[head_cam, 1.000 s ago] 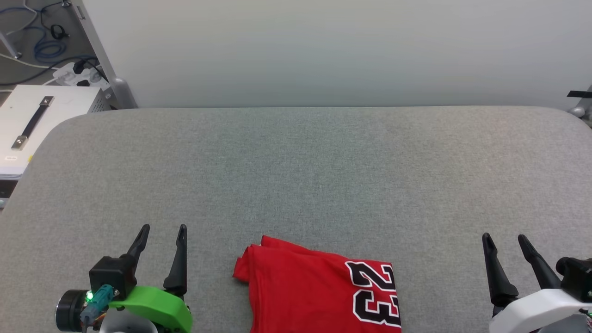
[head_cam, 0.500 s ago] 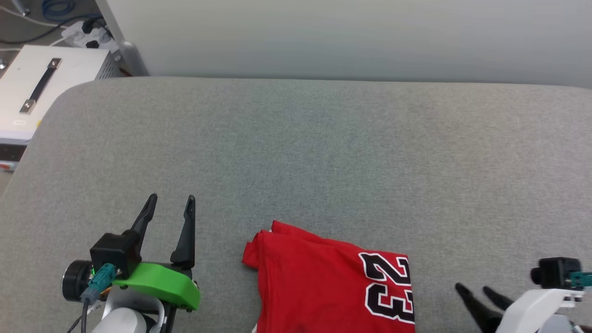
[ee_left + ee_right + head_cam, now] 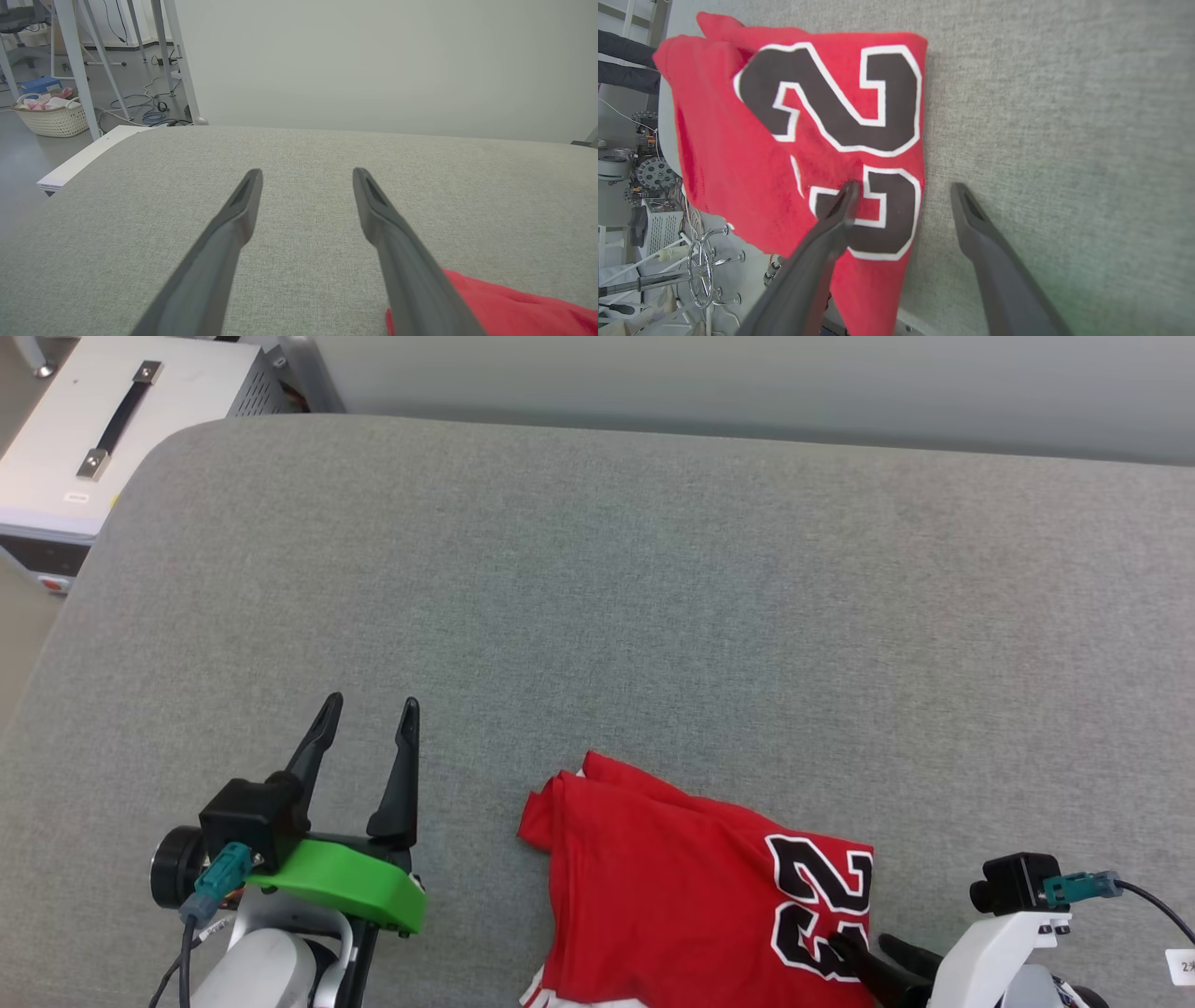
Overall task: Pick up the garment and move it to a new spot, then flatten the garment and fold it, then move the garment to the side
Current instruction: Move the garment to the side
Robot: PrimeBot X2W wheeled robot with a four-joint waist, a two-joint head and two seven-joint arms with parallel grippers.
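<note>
The garment [image 3: 691,887], a folded red shirt with a black, white-outlined "23", lies at the near edge of the grey table [image 3: 653,597]. My right gripper [image 3: 864,945] is open at the garment's right edge, pointing left across the print. In the right wrist view the garment [image 3: 784,140] lies under one finger of the right gripper [image 3: 904,186], over the "3"; the other finger is over bare table beside the fold. My left gripper [image 3: 371,705] stands open to the garment's left, apart from it. The left wrist view has the left gripper [image 3: 307,172] over bare table and a red corner of the garment [image 3: 504,312] at lower right.
A white box with a black handle [image 3: 112,420] sits off the table's far left corner. A woven basket [image 3: 51,116], metal frame legs and cables stand on the floor beyond. Metal stands [image 3: 700,266] show past the near table edge.
The head camera has tilted down, shifting the whole picture. My right gripper has swung from pointing up at the lower right to pointing left at the garment's printed edge. The left gripper has kept its pose.
</note>
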